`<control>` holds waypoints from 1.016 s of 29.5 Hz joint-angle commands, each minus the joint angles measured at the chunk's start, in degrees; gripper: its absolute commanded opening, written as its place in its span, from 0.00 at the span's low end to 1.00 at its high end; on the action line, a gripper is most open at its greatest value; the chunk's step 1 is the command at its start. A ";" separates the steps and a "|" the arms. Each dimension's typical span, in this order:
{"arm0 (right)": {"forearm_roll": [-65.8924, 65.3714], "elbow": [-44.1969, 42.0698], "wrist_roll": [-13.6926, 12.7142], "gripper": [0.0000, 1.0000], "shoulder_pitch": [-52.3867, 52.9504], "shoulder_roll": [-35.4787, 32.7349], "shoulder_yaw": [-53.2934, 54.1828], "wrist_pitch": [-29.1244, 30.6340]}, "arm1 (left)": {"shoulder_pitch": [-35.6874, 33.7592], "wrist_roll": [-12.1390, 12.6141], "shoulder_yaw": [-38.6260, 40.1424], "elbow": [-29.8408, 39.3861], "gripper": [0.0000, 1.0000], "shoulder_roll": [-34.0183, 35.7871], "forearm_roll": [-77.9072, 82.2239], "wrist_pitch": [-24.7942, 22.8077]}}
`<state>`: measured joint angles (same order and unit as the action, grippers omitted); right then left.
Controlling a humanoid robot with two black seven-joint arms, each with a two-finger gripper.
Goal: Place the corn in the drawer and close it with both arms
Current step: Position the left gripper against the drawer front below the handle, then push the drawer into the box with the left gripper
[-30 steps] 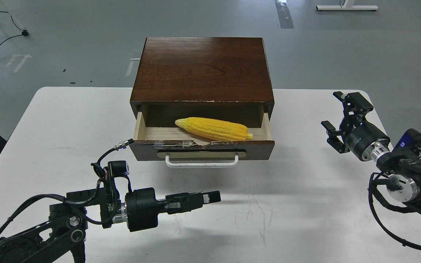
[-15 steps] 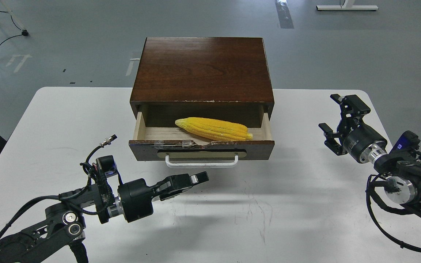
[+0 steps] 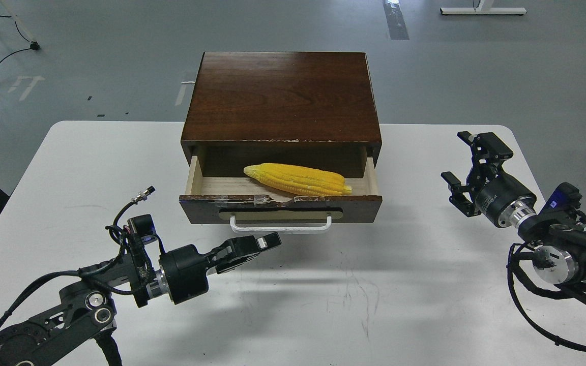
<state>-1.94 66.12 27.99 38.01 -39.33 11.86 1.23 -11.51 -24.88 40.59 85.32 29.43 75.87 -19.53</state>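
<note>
In open drawer (image 3: 206, 184), corn (image 3: 297, 179) lying

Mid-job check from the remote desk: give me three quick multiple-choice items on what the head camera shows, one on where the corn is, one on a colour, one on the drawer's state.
1. Where is the corn?
A. On the table by the left hand
B. Lying inside the drawer
C. Held in the right hand

2. What colour is the drawer handle?
A. White
B. Red
C. Blue

3. What state is the drawer in?
A. Pushed fully shut
B. Taken out and laid on the table
C. Pulled open

Answers:
1. B, the yellow cob lies on the pale wood floor behind the chipped front.
2. A, a white bar spans the beige slot.
3. C, the drawer's front stands out from the cabinet and its inside shows. The left hand is near the handle; the right hand is off to the side with its fingers spread, holding nothing.
</note>
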 commanded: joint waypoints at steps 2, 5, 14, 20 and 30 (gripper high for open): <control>0.00 0.06 0.01 1.00 -0.22 0.04 0.00 0.00 | 0.00 -0.09 0.37 -0.77 0.00 -0.33 -0.37 0.11; 0.00 0.06 0.01 1.00 -0.22 0.04 0.00 0.00 | -0.09 -0.09 0.98 -0.77 0.00 -0.33 -0.46 0.02; 0.00 0.06 0.01 1.00 -0.74 0.48 0.00 0.00 | -0.79 0.00 1.07 -1.82 0.00 -0.42 -0.46 -0.33; 0.00 0.06 0.01 1.00 -1.18 0.48 0.00 0.00 | -1.93 0.35 0.98 -3.76 0.00 -0.51 -2.39 -0.33; 0.00 0.06 0.01 1.00 -1.27 0.66 0.00 0.00 | -3.52 0.53 0.98 -5.42 0.00 -0.51 -2.92 -0.50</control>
<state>-1.93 66.19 28.01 36.82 -38.77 11.89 1.23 -14.27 -24.41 41.65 80.65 28.92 72.96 -19.94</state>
